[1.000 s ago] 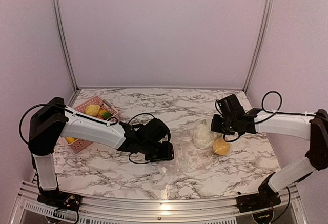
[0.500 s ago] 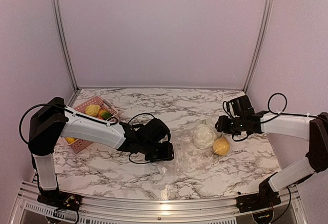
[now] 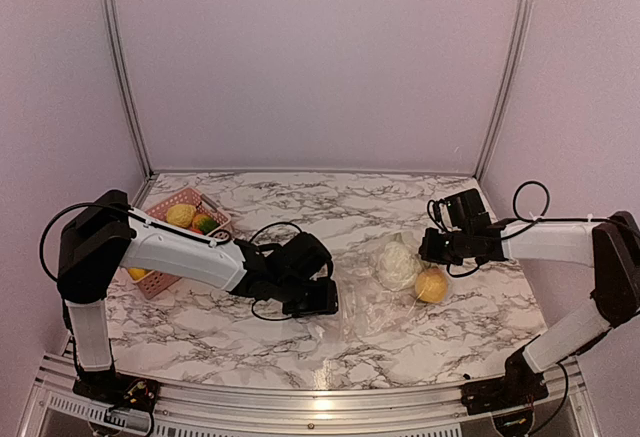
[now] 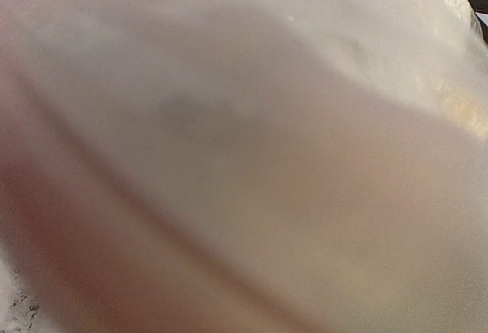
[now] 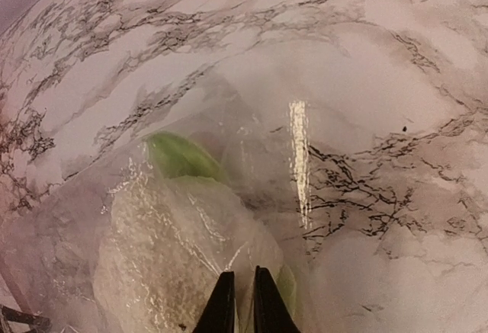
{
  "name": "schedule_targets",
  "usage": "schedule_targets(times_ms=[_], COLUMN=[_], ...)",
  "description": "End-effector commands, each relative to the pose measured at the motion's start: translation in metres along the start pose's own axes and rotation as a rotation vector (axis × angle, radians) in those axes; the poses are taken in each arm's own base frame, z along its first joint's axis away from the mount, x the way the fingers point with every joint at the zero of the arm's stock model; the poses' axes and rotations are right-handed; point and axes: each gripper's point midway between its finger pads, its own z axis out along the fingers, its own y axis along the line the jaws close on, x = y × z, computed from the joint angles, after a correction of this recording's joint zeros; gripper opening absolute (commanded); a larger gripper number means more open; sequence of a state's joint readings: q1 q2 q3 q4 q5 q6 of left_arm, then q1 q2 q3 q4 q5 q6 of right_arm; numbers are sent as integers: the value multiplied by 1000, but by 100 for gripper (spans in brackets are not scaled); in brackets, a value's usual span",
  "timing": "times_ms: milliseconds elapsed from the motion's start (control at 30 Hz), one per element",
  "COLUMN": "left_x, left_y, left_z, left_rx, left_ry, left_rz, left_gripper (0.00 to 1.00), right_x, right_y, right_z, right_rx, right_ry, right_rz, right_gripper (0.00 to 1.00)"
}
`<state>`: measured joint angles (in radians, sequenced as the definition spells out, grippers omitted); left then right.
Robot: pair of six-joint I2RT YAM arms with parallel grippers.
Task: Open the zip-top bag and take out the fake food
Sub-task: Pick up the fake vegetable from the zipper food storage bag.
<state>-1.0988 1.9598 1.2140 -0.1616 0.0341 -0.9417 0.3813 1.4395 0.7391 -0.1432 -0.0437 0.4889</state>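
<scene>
The clear zip-top bag (image 3: 365,309) lies crumpled on the marble table between the arms. It holds fake food: a white cauliflower-like piece (image 3: 397,265) with a green leaf (image 5: 179,158) and a yellow-orange fruit (image 3: 431,285). My left gripper (image 3: 322,299) sits at the bag's left edge and is part open. The left wrist view is a blur of film pressed against the lens. My right gripper (image 3: 426,249) is at the bag's far right edge. In the right wrist view its fingertips (image 5: 242,272) are almost together, pinching bag film (image 5: 252,158) over the white piece (image 5: 175,257).
A pink slatted basket (image 3: 190,193) stands at the back left, partly behind the left arm. It holds a yellow piece (image 3: 181,215) and a green-orange piece (image 3: 204,223). Metal posts and pink walls close in the back and sides.
My right gripper drew back to the right half a second ago and has come back left to the bag's edge. The left arm and the bag have barely moved.
</scene>
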Motion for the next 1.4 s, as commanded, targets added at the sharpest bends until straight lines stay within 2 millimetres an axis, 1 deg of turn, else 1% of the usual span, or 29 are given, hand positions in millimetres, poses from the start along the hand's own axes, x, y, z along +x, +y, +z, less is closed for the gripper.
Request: schedule_targets(times_ms=[0,67,133,167,333,600,733,833,900,1000,1200,1300,1367], left_x=[6,7,9,7,12,14,14,14,13,11,7,6,4], left_y=[16,21,27,32,48,51,50,49,47,44,43,41,39], left_z=[6,7,7,7,9,11,11,11,10,10,6,3,2], left_rx=[-49,-59,-70,-88,-115,-107,-96,-89,-83,-78,-78,-73,-70], left_ry=[6,6,11,-8,-5,-9,-14,-16,-20,-23,-37,-43,-50], left_rz=[-9,-14,-22,-25,-33,-43,-45,-42,-38,-35,-35,-32,-28], left_gripper=[51,48,47,47,46,46,49,52,52,53,54,55,56], right_x=[-22,-25,-29,-29,-42,-62,-72,-74,-74,-71,-66,-64,-59], right_y=[8,10,14,15,32,69,75,82,84,83,69,59,53], right_z=[-15,-23,-33,-38,-65,-108,-127,-138,-142,-142,-136,-130,-124], right_rx=[-6,-7,-11,-10,-40,-84,-97,-121,-131,-130,-64,-9,19], right_ry=[-43,-53,-66,-67,-105,-175,-207,-213,-211,-204,-197,-187,-172], right_rz=[17,22,21,21,2,-41,-42,-47,-49,-50,-51,-54,-53], right_gripper=[0,0,0,0,0,0,0,0,0,0,0,0,0])
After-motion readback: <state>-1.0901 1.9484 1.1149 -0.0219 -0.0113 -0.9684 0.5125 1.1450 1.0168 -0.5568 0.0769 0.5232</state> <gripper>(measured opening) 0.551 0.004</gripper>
